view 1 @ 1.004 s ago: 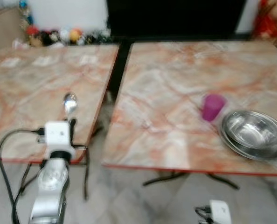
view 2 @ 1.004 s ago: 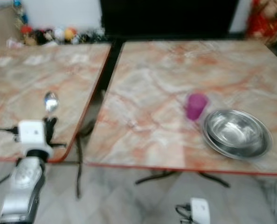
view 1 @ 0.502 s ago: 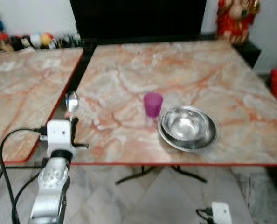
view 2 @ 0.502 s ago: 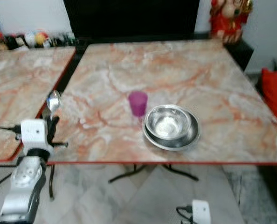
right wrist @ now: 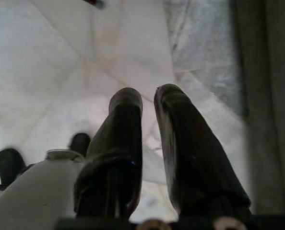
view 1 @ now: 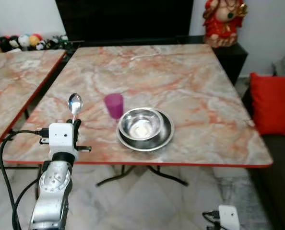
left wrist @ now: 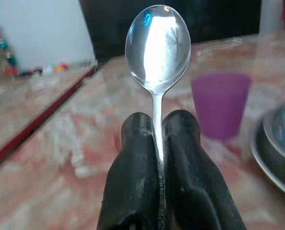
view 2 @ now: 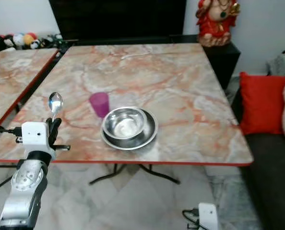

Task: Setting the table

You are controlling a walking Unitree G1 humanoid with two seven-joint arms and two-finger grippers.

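Since a second ago the whole picture has swung round, so the camera turned; the things on the bench kept their places, and the left hand still carries the spoon.

Head views: the spoon stands upright above the bench's near left corner. A purple cup stands just beside a steel bowl nested on a steel plate, near the front edge. A second bench lies to the left across a narrow gap; a red cushion sits to the right.

Left wrist view: both fingers are clamped on the spoon's stem, bowl end up, cup and plate ahead.

Right wrist view: the right hand hangs over floor tiles, fingers slightly parted, holding nothing.

Judging by this, the spoon is being carried in; next it needs lowering flat beside the plate. Bare marble lies left of the cup and right of the plate, but the red front edge is close.
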